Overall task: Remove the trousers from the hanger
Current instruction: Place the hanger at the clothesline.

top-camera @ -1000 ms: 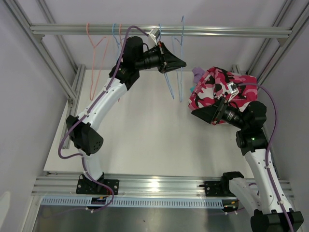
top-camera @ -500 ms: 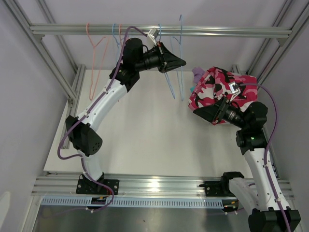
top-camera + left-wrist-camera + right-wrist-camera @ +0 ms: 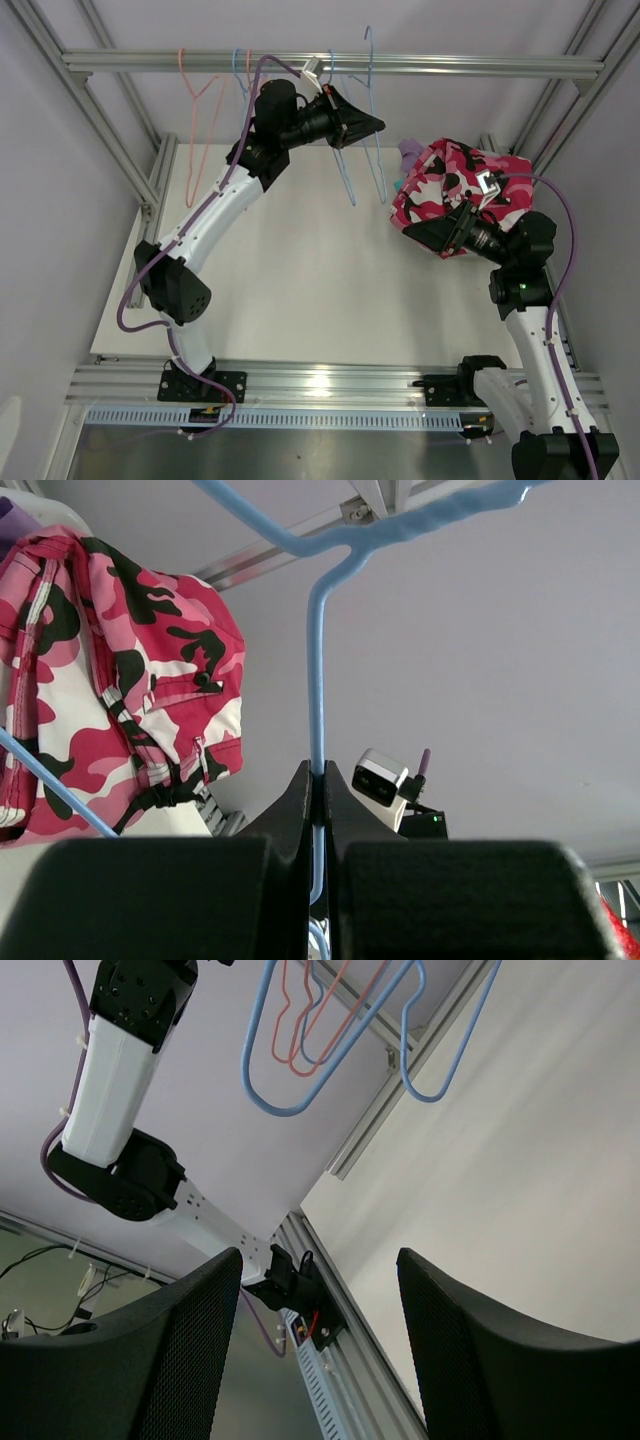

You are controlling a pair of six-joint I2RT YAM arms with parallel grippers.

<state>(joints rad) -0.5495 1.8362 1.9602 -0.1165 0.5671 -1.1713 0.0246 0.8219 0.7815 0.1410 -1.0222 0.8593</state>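
White table [image 3: 300, 260], aluminium frame [image 3: 450, 65], camouflage trousers [image 3: 440, 175]

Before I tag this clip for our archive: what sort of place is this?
Probably a lab robot test cell, not a home: an aluminium frame boxes in a white table, two robot arms are bolted at its near edge, and plastic hangers hang from the frame's top rail.

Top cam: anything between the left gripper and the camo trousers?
Top view: only the blue hanger that the left gripper is shut on, and a lilac cloth edging the camo trousers.
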